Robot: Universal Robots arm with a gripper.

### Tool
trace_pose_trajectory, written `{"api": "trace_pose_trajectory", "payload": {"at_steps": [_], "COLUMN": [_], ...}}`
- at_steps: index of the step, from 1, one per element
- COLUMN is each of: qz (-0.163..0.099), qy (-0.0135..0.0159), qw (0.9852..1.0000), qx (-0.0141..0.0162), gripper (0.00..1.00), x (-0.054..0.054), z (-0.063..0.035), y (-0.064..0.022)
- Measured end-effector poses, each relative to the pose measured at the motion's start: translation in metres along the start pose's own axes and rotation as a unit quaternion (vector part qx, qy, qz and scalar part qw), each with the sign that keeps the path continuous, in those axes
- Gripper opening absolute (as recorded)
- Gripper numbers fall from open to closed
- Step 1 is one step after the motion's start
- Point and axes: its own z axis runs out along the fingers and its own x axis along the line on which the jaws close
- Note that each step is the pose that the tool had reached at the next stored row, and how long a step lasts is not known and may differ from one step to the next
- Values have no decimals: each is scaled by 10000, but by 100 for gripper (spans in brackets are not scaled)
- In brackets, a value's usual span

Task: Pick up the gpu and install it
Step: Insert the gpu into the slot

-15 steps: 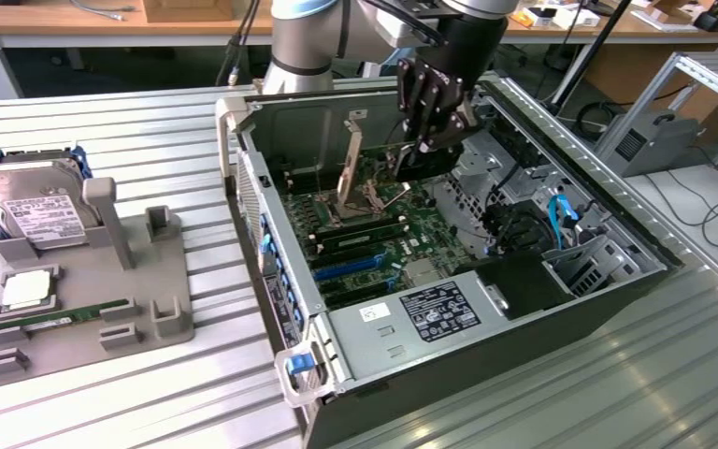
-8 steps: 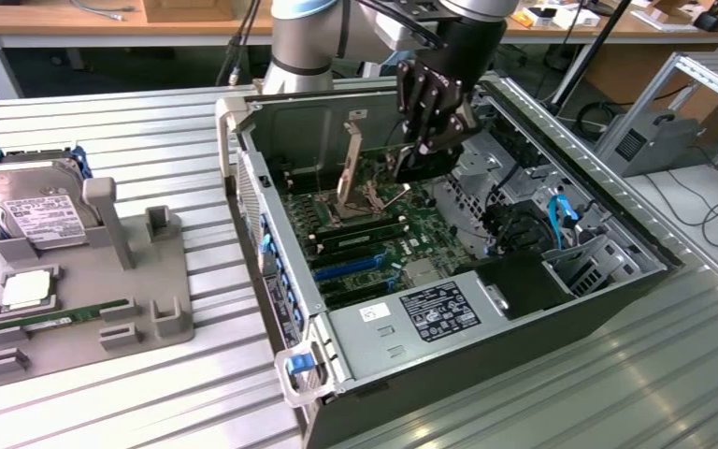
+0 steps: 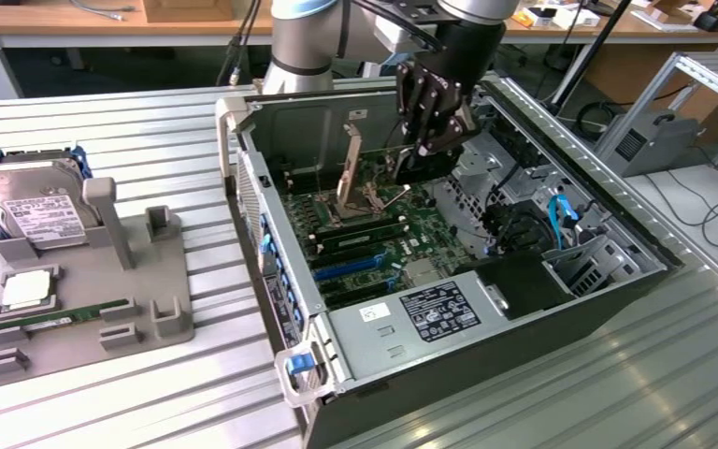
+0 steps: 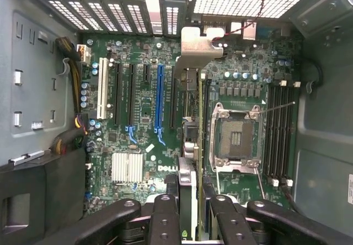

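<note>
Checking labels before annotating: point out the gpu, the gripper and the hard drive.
gpu [image 4: 196, 49]: wrist view, on its silver bracket.
gripper [image 3: 434, 145]: exterior view, midway between the fingertips.
hard drive [image 3: 37, 213]: exterior view, on its white label.

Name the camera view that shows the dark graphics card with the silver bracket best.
The wrist view: the thin dark gpu with its silver metal bracket runs edge-on, full length, out from the black gripper that clamps it, over the green motherboard. The exterior view gives mainly its upright bracket end beside the gripper.
</note>
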Motion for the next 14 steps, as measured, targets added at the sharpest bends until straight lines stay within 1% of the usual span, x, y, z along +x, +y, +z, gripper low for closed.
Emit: {"api": "trace_pose_trajectory", "payload": {"at_steps": [14], "qz": [0], "qy": [0], "qw": [10000], "qx": [0], "gripper": [27], "x": [8], "z": [47], "y": [-1]}}
